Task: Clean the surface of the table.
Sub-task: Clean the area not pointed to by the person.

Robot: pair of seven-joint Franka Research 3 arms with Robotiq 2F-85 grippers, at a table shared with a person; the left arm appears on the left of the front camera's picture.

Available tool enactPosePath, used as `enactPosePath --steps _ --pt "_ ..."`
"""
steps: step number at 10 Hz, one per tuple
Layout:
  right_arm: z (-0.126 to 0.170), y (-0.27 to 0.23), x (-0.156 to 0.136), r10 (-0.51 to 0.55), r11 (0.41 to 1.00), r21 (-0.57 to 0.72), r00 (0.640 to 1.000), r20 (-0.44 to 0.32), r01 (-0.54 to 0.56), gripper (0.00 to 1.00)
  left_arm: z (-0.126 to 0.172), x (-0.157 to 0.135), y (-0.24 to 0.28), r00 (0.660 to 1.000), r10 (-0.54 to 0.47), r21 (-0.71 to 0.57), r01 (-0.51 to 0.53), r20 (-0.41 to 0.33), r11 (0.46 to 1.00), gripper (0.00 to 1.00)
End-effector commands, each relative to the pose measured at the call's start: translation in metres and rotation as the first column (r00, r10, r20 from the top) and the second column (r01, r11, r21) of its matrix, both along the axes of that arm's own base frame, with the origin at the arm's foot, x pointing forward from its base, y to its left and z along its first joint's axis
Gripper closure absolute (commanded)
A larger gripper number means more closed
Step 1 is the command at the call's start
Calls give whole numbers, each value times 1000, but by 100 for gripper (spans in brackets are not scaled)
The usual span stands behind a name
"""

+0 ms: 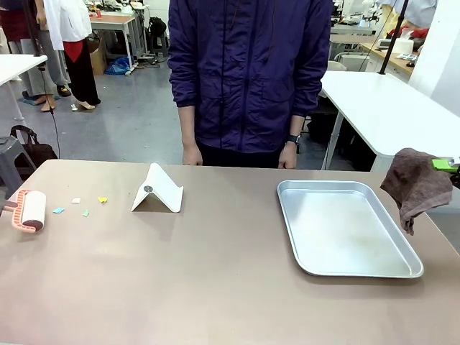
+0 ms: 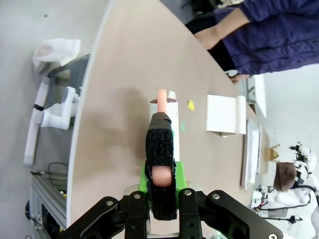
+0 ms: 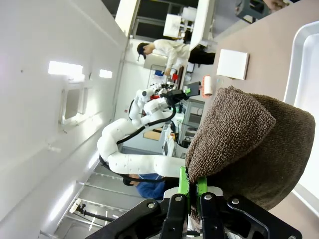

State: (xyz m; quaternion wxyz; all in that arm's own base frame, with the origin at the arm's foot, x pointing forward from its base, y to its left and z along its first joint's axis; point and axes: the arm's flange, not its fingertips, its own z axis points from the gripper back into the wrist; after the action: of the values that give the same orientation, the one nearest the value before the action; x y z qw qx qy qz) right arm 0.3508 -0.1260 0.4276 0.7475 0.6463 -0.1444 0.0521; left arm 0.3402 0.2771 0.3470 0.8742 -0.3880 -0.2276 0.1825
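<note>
The brownish-taupe table [image 1: 215,280] carries a few small coloured paper scraps [image 1: 80,205] near its left end. My left gripper [image 2: 162,180] is shut on the black-wrapped handle of a pink-and-white lint roller [image 1: 30,210], whose roll rests on the table just left of the scraps. At the right edge, my right gripper [image 3: 194,188] is shut on a brown cloth [image 1: 415,185] that hangs in the air beside the tray's right side. Its green pad [image 1: 445,164] shows at the cloth's upper right edge.
A shiny silver tray [image 1: 291,215] lies on the right half of the table. A white folded stand [image 1: 158,190] sits left of centre. A person in a purple jacket [image 1: 248,79] stands at the far edge with hands [image 1: 192,155] down.
</note>
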Motion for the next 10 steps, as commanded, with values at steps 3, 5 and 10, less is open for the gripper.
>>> enactPosePath --steps 3,5,10 --pt "3 0 1 -8 1000 -13 1000 9 8 94 -10 18 1 998 55 1 -55 -33 998 78" --pt "3 0 1 -8 1000 -13 1000 9 8 94 -15 20 -4 997 65 32 -64 -34 997 78" --pt "3 0 1 -8 1000 -13 1000 9 8 94 -29 47 -32 995 3 26 -1 -98 1000 78"
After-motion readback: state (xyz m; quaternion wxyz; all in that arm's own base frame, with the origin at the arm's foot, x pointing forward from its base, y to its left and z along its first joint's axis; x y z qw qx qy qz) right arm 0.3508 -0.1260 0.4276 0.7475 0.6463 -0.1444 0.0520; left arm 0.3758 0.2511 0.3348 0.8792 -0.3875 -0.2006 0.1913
